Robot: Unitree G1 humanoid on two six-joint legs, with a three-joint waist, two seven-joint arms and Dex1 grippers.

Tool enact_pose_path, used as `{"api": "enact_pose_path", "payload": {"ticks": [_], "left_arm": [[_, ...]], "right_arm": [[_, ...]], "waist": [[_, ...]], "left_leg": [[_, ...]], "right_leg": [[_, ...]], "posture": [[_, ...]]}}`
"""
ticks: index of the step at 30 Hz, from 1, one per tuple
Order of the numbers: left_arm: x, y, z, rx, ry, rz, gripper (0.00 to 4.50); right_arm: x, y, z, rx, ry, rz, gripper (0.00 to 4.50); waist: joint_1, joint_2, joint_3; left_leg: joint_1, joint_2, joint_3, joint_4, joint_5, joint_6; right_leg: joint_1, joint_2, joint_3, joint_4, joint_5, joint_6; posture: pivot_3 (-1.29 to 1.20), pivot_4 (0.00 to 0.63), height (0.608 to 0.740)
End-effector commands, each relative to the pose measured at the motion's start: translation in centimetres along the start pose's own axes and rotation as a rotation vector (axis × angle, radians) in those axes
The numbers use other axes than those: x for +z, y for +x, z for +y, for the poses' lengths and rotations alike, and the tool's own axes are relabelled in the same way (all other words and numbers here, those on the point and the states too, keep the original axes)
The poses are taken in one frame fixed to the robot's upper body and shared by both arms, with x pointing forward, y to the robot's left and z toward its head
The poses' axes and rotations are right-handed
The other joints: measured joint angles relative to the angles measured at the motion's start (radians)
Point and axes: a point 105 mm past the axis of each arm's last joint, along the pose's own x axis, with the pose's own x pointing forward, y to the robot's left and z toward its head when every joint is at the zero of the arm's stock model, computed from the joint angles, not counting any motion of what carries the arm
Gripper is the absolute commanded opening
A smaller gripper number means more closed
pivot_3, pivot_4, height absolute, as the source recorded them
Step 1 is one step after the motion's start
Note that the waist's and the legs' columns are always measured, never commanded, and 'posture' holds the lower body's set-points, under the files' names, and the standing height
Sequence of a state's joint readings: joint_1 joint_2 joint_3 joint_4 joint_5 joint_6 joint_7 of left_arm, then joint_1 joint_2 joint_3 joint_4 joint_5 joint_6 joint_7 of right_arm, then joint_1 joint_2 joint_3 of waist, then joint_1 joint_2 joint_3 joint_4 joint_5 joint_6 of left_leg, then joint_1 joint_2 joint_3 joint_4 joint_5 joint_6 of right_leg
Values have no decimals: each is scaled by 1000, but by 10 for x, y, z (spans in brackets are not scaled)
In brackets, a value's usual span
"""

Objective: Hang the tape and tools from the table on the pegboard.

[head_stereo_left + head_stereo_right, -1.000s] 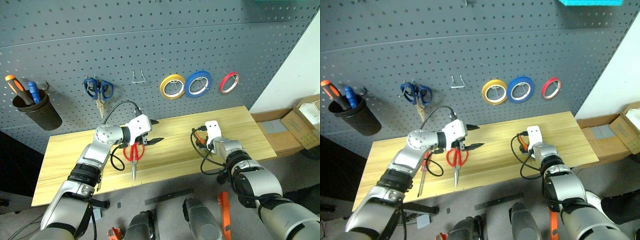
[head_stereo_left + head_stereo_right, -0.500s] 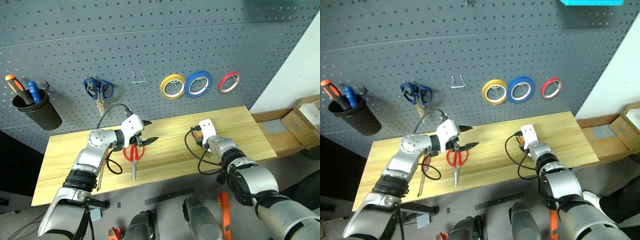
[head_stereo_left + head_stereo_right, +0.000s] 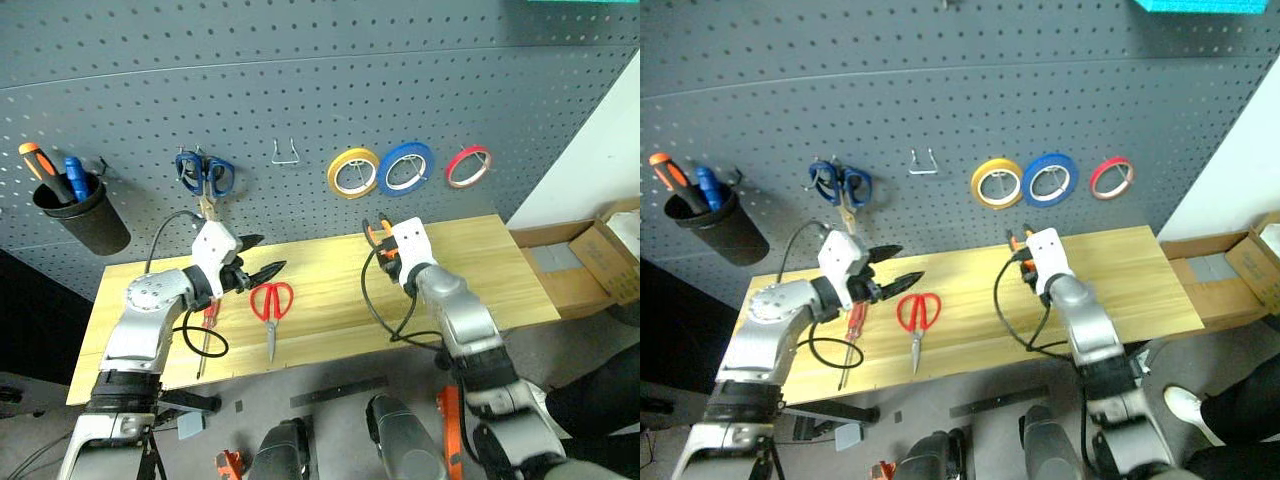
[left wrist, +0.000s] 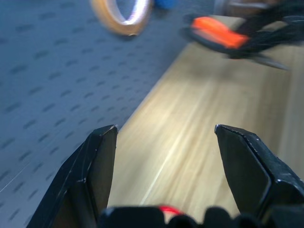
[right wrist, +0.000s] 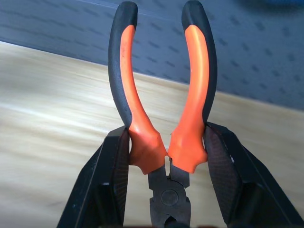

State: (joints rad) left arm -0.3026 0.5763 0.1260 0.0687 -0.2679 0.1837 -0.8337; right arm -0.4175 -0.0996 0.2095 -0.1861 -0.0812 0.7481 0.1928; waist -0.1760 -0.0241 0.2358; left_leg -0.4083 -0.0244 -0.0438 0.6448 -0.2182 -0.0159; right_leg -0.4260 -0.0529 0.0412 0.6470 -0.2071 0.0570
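Since the earlier frames the right gripper [image 5: 164, 161] has lifted off the table [image 3: 480, 265] toward the pegboard [image 3: 300, 90], and it now pinches the orange-and-black needle-nose pliers [image 5: 164, 102] by the base of their handles, which point up toward the board. The left gripper [image 3: 255, 262] has drawn back to the left and hovers with its fingers spread and nothing between them, beside the tools still lying on the wood. The red tape [image 3: 468, 166] already hangs on the board, next to the blue roll [image 3: 404, 168] and yellow roll [image 3: 354, 172]. The pliers are in the air, not yet hung. The red-handled scissors [image 3: 270, 308] and the slim red-handled screwdriver [image 3: 206, 330] lie flat on the table, so by my reading one of four items is done.
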Motion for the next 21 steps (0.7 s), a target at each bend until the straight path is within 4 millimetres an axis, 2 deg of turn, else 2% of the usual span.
{"api": "enact_pose_path", "payload": {"ticks": [1, 3, 6, 11, 12, 17, 21], "left_arm": [[26, -14, 13, 120, -7, -109, 3516], [33, -20, 20, 191, -20, -143, 3516], [39, -29, 28, 276, -17, -174, 3516], [41, -43, 35, 367, -5, -171, 3516], [42, -44, 34, 371, -3, -172, 3516], [50, -39, 30, 371, 12, -176, 3516], [61, -27, 22, 347, 20, -206, 3516]], "right_arm": [[73, -31, 24, 10, -65, -288, 1821], [103, -35, 35, 17, -83, -398, 1821], [146, -32, 42, 23, -75, -534, 1821], [200, -19, 58, 100, -66, -695, 1821], [209, -15, 61, 115, -60, -719, 1821], [244, 3, 67, 137, -84, -833, 1821], [259, 20, 62, 117, -113, -880, 1821]], "waist": [[8, 0, 0], [16, -1, 0], [26, -1, 0], [47, -5, -2], [52, -6, -3], [94, -10, -5], [125, -15, -8]], "left_leg": [[0, 0, 0, 0, 0, 0], [0, 0, -1, 1, 0, 0], [3, 0, -1, 1, 2, 0], [7, 1, -1, -1, 2, 0], [6, 1, 0, -2, 2, 0], [6, 1, -1, -5, 1, -1], [6, 0, 0, -6, 1, -1]], "right_leg": [[0, 0, 0, 0, -1, 2], [0, 0, 0, -1, -3, 5], [2, 0, -1, -1, -1, 3], [5, 1, -1, -1, -1, 1], [4, 1, -1, -1, 2, -4], [2, 1, -2, -2, 2, -5], [1, 1, -2, -2, 3, -6]], "posture": [[-128, 197, 740], [-117, 201, 740], [-83, 195, 740], [-14, 168, 740], [-3, 165, 740], [62, 143, 740], [119, 125, 740]]}}
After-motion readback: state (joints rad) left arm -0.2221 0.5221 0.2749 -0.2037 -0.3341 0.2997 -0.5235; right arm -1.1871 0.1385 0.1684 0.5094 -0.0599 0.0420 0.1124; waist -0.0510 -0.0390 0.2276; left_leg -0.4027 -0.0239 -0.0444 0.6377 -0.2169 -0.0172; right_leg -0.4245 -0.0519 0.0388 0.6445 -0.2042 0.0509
